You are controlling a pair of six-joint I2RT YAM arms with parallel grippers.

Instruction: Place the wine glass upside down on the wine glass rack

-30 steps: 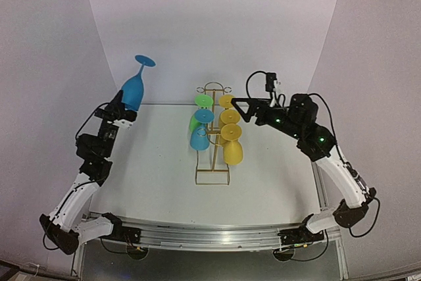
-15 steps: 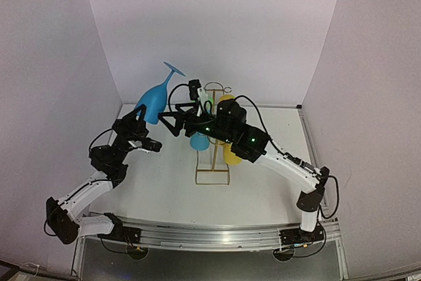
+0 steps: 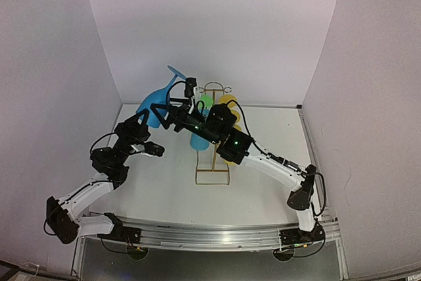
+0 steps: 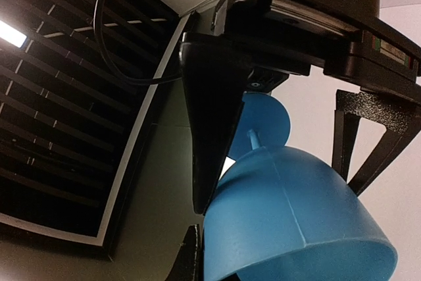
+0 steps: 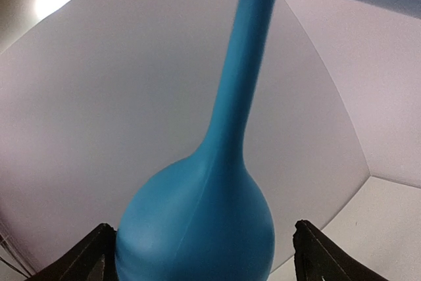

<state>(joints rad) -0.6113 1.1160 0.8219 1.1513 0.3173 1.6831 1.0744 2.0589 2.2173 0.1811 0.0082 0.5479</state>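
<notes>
The right arm has been swung across the white table and tall gold wire rack to the blue plastic wine glass, held foot-up left of it. It is clamped in the shut left jaws; right jaws are spread wide astride its bowl, nothing gripped: handover likely next.

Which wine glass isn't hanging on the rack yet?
The blue wine glass, the one the left gripper holds in the air beside the wine glass rack. The rest, like the light blue glass, sit on it.
</notes>
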